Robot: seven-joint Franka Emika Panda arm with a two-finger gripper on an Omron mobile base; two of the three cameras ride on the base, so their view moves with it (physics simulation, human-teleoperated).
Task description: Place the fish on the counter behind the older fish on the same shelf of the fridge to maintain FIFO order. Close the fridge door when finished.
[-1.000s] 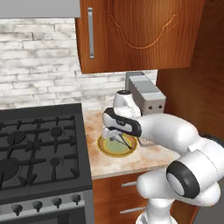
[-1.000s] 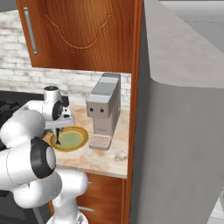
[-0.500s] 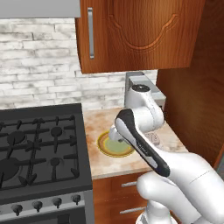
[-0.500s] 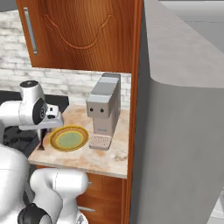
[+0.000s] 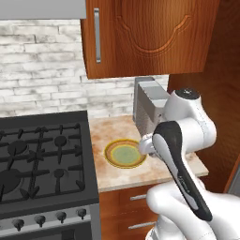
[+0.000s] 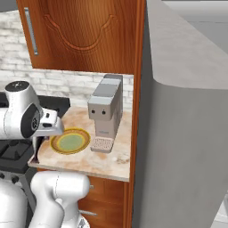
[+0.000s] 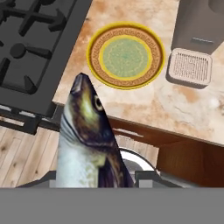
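left base view: the arm (image 5: 180,154) bends over the counter (image 5: 117,174) edge, with the plate (image 5: 125,153) just left of its wrist, the coffee machine (image 5: 147,104) behind it and the stove (image 5: 42,161) further left.

right base view: the arm rises beside the plate (image 6: 70,141); the coffee machine (image 6: 106,111) stands right of it, and the grey fridge (image 6: 187,129) further right.

hand view: the fish (image 7: 87,140) stands up from the pincer (image 7: 94,179), head outward, gripped at its body. the pincer is wide, clamped on the fish. beyond the fish's head lie the plate (image 7: 126,55), the counter (image 7: 175,109) and the stove (image 7: 35,48).
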